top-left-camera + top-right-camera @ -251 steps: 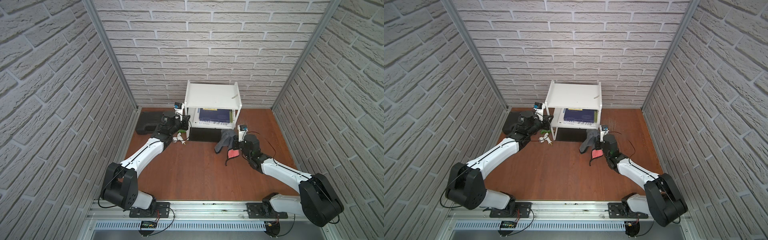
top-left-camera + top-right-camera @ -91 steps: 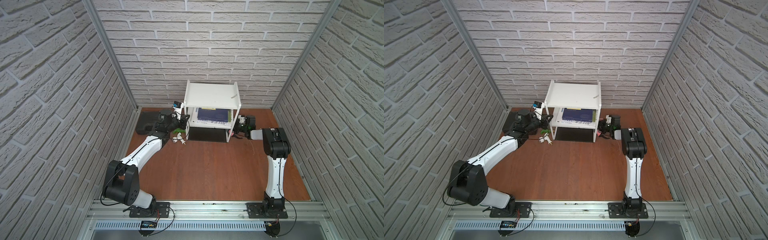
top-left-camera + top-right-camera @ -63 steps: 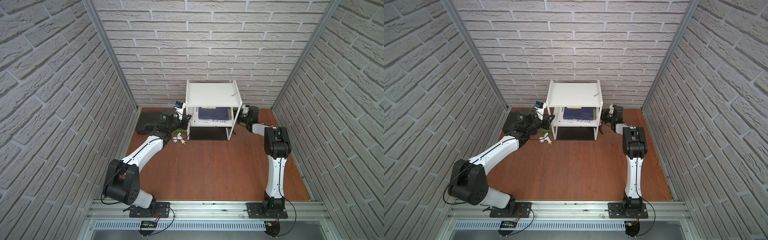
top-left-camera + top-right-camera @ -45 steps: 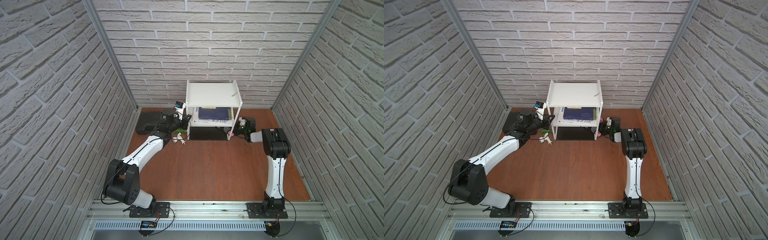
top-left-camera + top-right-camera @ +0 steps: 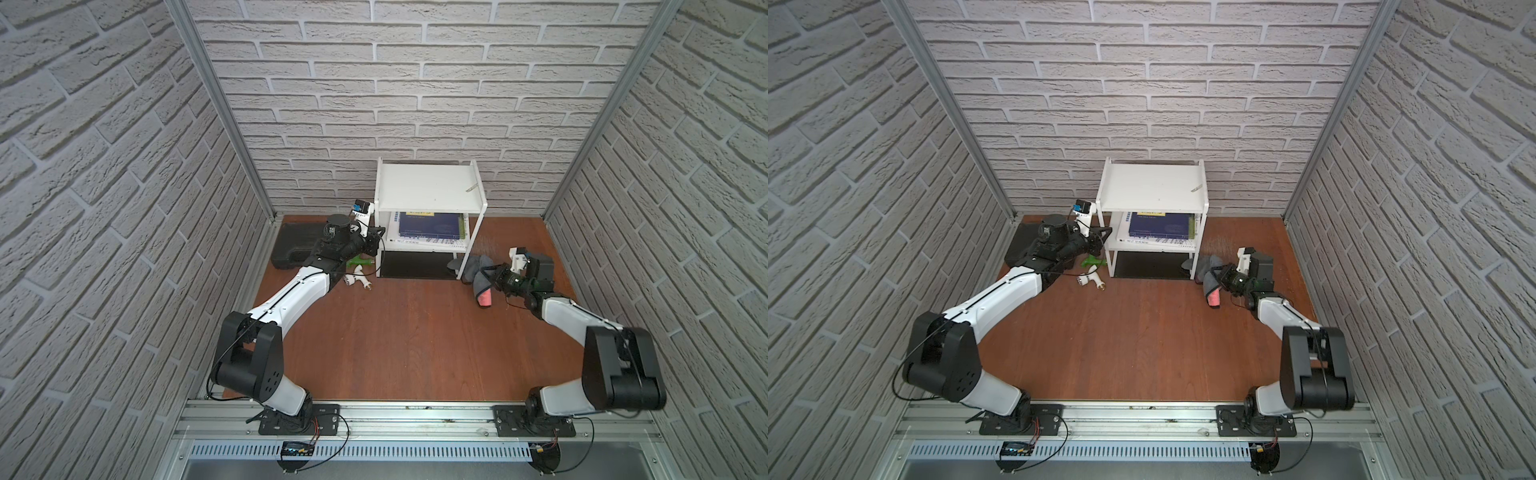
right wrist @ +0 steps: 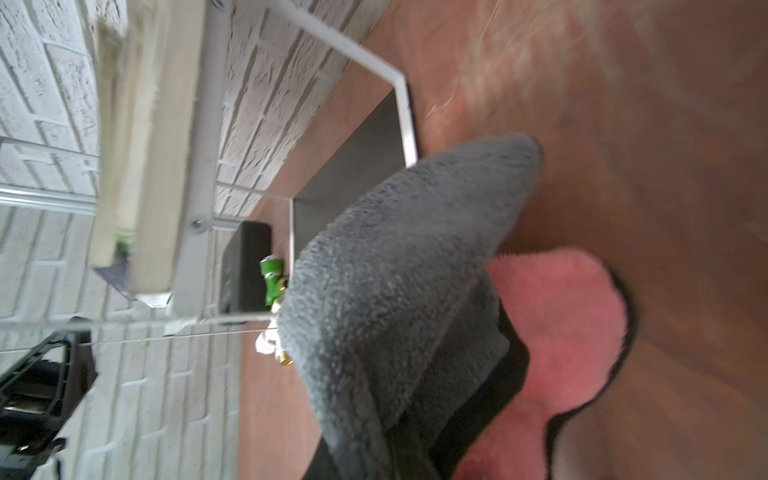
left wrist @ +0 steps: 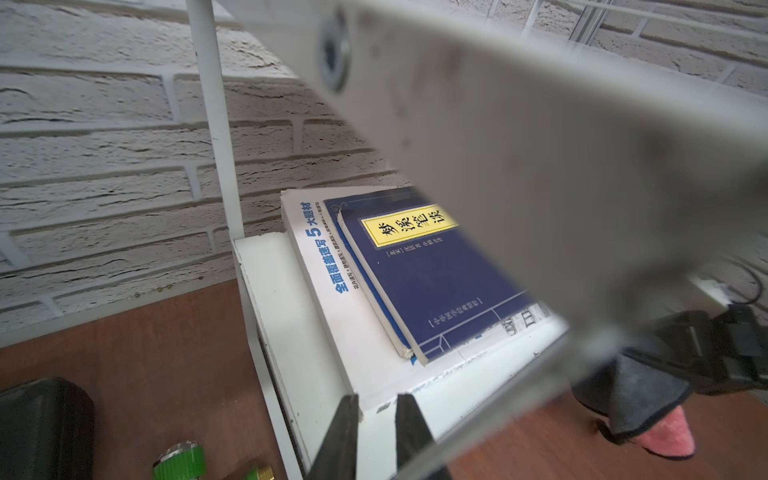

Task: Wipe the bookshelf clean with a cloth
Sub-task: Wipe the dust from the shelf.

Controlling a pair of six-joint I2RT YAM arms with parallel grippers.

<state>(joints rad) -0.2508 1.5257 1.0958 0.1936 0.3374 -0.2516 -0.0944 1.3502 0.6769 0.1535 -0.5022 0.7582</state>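
The white bookshelf [image 5: 428,191] [image 5: 1152,187] stands against the back wall, with its black base panel [image 5: 415,266] on the floor. My left gripper [image 5: 376,241] [image 7: 376,432] sits at the shelf's left front leg, level with the lower board. Its jaws stand a narrow gap apart, and only the white board shows between them. My right gripper [image 5: 492,278] [image 5: 1219,276] is low, just right of the right front leg, shut on the cloth [image 5: 478,270] [image 6: 395,270]. The cloth's grey side drapes over the jaws and hides them. Its pink end [image 5: 484,298] hangs toward the front.
Books [image 5: 430,226] [image 7: 424,274] lie stacked on the lower board. A black case [image 5: 293,245] lies left of the shelf by the wall. A green fitting [image 5: 359,261] and a white fitting [image 5: 357,281] lie under my left arm.
My right arm has moved a little and turned its wrist, and the cloth is still with it by the right front leg. My left arm has stayed at the left front leg.
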